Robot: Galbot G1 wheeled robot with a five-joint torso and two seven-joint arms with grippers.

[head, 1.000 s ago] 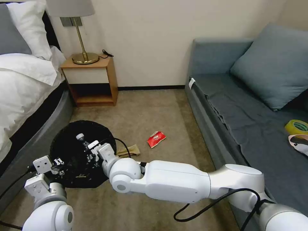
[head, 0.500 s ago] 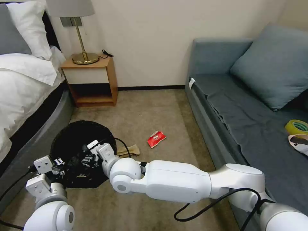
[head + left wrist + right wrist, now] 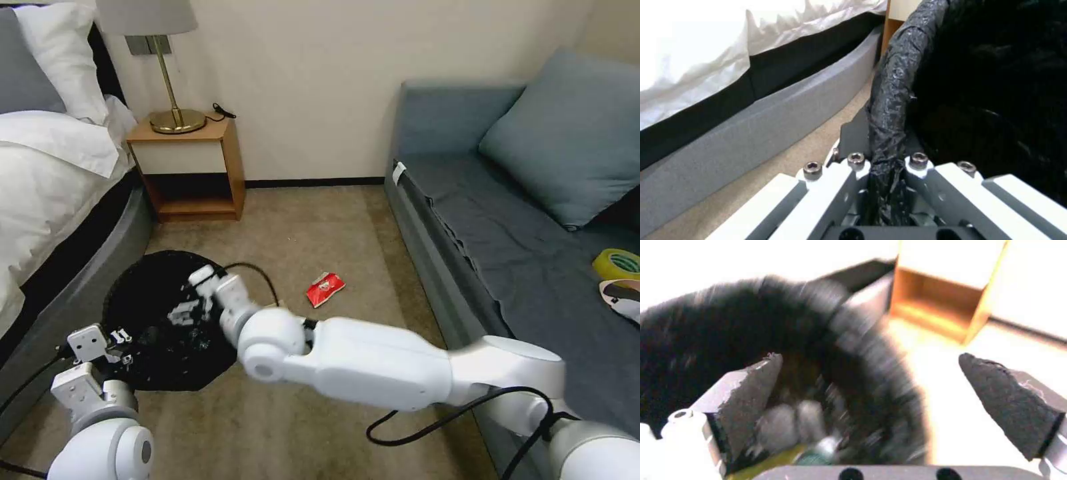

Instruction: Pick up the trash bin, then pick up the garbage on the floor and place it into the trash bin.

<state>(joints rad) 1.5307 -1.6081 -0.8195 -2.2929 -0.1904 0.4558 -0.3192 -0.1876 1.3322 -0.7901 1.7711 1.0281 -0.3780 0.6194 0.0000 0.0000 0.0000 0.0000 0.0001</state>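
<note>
Over on the left, a bed point(image 3: 47, 167) with white covers runs along the wall, and a wooden nightstand point(image 3: 190, 170) with a brass lamp point(image 3: 175, 100) stands beyond its corner. Low beside the bed's grey base, the left gripper point(image 3: 120, 347) has its jaws clamped on the near rim of the trash bin point(image 3: 143, 320); the left wrist view shows the black bag pinched tight between the 2 fingers point(image 3: 835, 186), the rim running away from them. The bin's mouth faces up, lined in crinkly black plastic. The right arm reaches across from the right, and the right gripper point(image 3: 190, 303) hangs over the bin's opening with its jaws wide apart and nothing between them. In the right wrist view, a small clear bottle point(image 3: 818, 450) with a green label lies down inside the bin point(image 3: 706, 340), blurred. Past the right wrist, a red snack packet point(image 3: 325, 289) lies on the carpet point(image 3: 313, 227), well apart from the bin. Farther right stands a grey-blue sofa point(image 3: 520, 253) with a cushion point(image 3: 573, 133), and a roll of yellow tape point(image 3: 617, 263) rests on the seat.
</note>
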